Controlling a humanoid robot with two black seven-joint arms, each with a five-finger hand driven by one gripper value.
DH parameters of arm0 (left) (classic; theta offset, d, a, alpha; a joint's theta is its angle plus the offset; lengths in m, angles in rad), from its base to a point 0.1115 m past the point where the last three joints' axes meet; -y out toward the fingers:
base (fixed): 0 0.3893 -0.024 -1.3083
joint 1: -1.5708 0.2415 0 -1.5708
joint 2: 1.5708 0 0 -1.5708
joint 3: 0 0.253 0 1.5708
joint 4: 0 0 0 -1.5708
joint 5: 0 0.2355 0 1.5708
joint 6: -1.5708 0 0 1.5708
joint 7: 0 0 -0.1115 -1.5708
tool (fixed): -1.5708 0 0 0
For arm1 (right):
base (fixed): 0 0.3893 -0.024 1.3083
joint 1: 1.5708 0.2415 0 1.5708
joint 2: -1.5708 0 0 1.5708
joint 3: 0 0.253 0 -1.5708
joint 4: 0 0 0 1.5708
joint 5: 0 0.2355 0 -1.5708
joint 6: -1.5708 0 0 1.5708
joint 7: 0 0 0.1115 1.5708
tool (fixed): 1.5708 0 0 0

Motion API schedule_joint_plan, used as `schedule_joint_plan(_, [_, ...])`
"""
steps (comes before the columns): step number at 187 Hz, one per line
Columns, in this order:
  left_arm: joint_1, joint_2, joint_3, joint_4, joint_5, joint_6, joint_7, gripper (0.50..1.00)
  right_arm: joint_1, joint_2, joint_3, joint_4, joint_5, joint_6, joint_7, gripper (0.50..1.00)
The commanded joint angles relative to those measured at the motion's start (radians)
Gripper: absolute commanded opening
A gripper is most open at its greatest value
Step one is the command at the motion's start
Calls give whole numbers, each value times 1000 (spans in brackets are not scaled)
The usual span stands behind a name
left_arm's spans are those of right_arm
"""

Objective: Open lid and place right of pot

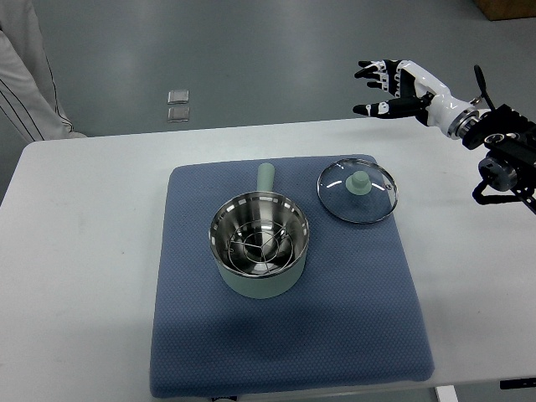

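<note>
Glass lid (pixel 358 192) lies flat on blue mat (pixel 293 352), right of open pot (pixel 258 245). Right hand (pixel 387 86) upper right, fingers spread wide, holding nothing.

We see the right hand (pixel 387 84) built of white shells with black finger segments and pale fingertip patches. A silver metal ring joins its white wrist to a black forearm (pixel 502 155) of exposed brackets and round housings, with a thin black cable above.
</note>
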Motion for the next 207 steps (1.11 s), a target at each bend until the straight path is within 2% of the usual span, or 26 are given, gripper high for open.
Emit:
schedule_joint_plan(1, [0,0,0,0,-1,0,0,1000,-25,27,2,-21,165,-14,-59,926])
schedule_joint_plan(24, [0,0,0,0,1,0,0,1000,-56,49,0,-71,392,-22,-101,926])
schedule_joint_plan(46, [0,0,0,0,1,0,0,1000,-73,75,2,-77,517,-28,-111,926])
schedule_joint_plan(66, [2,0,0,0,1,0,-2,1000,-93,87,2,-77,610,-66,-111,926])
schedule_joint_plan(90, [2,0,0,0,1,0,0,1000,-107,126,15,-77,644,-73,-109,928])
schedule_joint_plan(122, [0,0,0,0,1,0,0,1000,-136,144,141,-79,653,-76,-109,928])
schedule_joint_plan(125, [2,0,0,0,1,0,0,1000,-144,147,169,-79,644,-94,-103,928])
schedule_joint_plan(142, [2,0,0,0,1,0,0,1000,-145,149,170,-80,635,-126,-100,928])
schedule_joint_plan(207, [0,0,0,0,1,0,0,1000,-153,149,170,-93,635,-132,-83,930])
